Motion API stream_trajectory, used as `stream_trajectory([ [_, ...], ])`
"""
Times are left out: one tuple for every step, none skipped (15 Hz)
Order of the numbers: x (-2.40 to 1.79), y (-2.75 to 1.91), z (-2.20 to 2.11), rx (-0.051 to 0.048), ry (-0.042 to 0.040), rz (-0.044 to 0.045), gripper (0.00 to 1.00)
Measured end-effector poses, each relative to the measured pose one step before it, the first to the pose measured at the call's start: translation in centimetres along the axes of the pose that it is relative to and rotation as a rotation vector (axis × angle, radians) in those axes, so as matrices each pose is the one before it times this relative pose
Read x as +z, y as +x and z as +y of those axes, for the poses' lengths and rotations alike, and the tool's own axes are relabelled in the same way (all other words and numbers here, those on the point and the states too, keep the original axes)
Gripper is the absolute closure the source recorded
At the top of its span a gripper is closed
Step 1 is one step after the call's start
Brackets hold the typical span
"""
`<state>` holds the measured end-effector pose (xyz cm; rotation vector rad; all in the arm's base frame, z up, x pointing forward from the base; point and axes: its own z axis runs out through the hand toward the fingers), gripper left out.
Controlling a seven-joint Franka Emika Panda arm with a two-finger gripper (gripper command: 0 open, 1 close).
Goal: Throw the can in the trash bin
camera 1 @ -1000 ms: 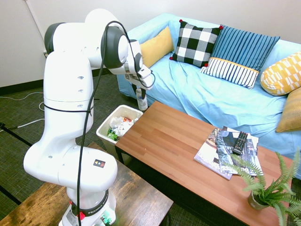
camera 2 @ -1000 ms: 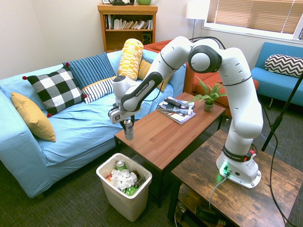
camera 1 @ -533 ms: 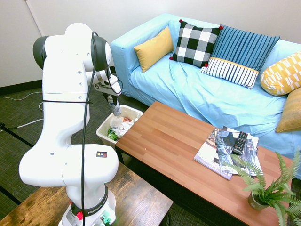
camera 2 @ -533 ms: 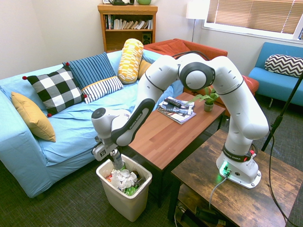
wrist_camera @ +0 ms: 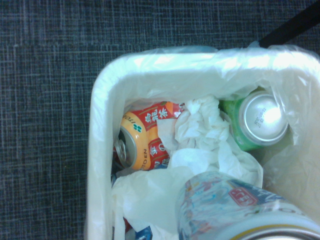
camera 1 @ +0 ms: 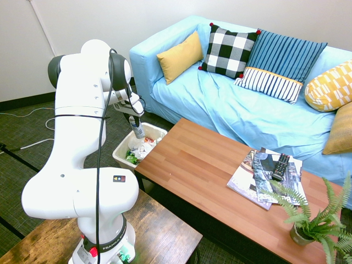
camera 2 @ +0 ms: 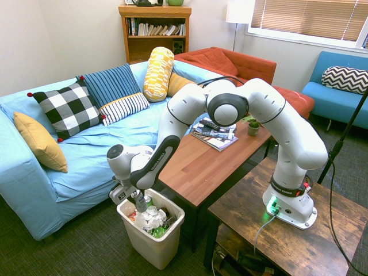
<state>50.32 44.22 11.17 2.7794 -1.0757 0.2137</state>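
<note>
In the first exterior view, the gripper point(camera 1: 132, 116) grasps the can point(camera 1: 137, 130), tilted, over the trash bin point(camera 1: 117, 152), toward its rim's sofa-side corner. The second exterior view shows the can likewise clasped, just inside the bin's rim. In the wrist view, the can's printed side rises over crumpled white paper, with 2 other cans, 1 orange-and-red can point(wrist_camera: 145, 135) and 1 green can point(wrist_camera: 255, 120), near separate corners.

Arching up and over with the arm point(camera 2: 183, 103), bending down at the wrist point(camera 2: 127, 159), pointing the gripper point(camera 2: 137, 196) downward at a tilt, gripping with half-open fingers point(camera 1: 127, 117).
</note>
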Motion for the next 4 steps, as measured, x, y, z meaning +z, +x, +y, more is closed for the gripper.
stream_trajectory([
  [0.051, 0.334, -0.006, 0.00404, -0.00042, 0.00395, 0.00],
  [0.106, 0.302, 0.029, 0.00356, -0.00155, 0.00348, 0.00],
  [0.130, 0.187, 0.035, 0.00218, -0.00189, 0.00224, 0.00],
  [0.153, 0.084, 0.032, 0.00155, -0.00220, 0.00060, 0.00],
])
